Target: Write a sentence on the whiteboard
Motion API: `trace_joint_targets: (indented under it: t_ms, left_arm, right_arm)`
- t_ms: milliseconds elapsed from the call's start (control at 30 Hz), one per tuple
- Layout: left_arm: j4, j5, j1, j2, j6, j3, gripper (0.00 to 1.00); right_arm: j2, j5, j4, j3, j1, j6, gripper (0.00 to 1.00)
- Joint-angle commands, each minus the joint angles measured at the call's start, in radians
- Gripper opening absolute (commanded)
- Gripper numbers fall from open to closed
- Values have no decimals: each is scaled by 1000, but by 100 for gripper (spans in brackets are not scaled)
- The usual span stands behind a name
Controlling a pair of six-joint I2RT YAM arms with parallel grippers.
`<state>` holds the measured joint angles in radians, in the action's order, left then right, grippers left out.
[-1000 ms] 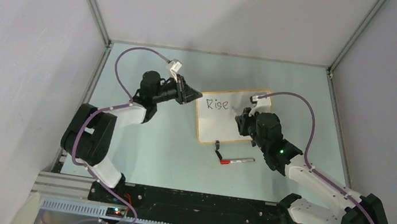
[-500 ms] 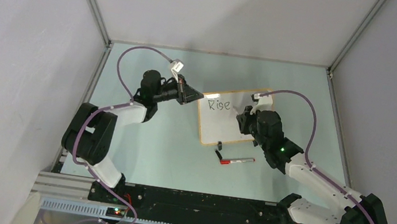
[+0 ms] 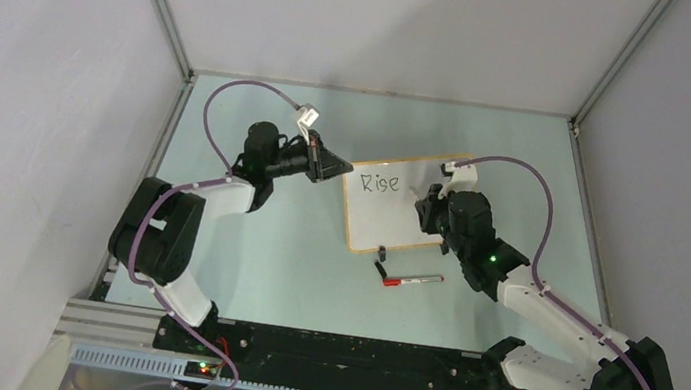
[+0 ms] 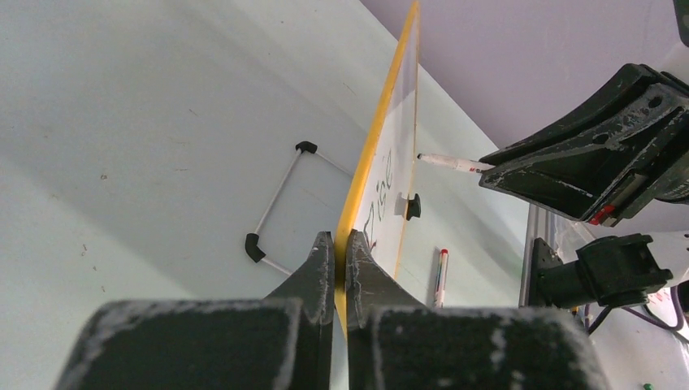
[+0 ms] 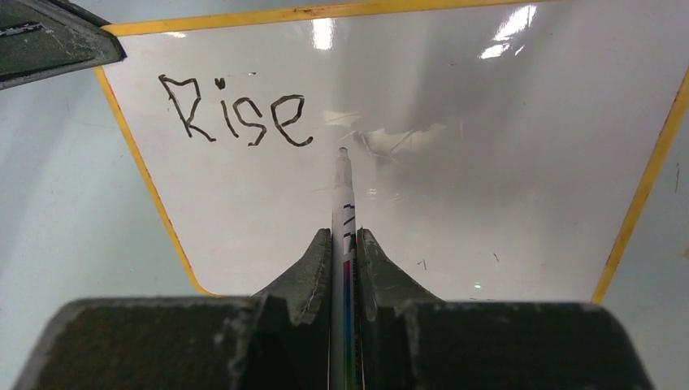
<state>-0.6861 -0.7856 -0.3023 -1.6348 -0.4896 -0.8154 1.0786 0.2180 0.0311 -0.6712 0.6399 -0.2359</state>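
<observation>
Right wrist: moved marker (image 5: pixel 343 199) tip just past "Rise" (image 5: pixel 236 114), comma due next; pinching marker w/ R end effector (image 5: pixel 344 237), clamping whiteboard (image 5: pixel 504 203) edge w/ L end effector (image 4: pixel 335 244).

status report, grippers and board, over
Left gripper shut on whiteboard frame. Right gripper shut on marker, tip just past Rise, only word written. Spare marker on table beside board, nothing blocking.
</observation>
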Motion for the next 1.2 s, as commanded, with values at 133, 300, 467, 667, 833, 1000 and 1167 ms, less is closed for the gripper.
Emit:
trace_joint_targets:
  t_ms: [133, 300, 467, 667, 833, 1000, 1167]
  left_arm:
    - [-36, 20, 13, 1, 20, -7, 2]
    - [-33, 20, 15, 2, 21, -8, 3]
    - [-29, 21, 14, 6, 25, -9, 3]
    - [-21, 24, 15, 11, 30, -7, 3]
    - [-21, 23, 17, 14, 30, -7, 3]
    - [-23, 21, 15, 16, 30, -4, 3]
    - [-22, 21, 16, 17, 31, -5, 3]
  right_arm:
    - [28, -10, 9, -71, -6, -10, 0]
    - [31, -15, 8, -77, -8, -10, 0]
    - [46, -45, 14, -82, -7, -13, 0]
    - [62, -57, 9, -91, -8, -16, 0]
    - [66, -48, 5, -96, -8, -16, 0]
    - [64, -37, 0, -99, -9, -15, 0]
    - [73, -28, -9, -107, -10, -15, 0]
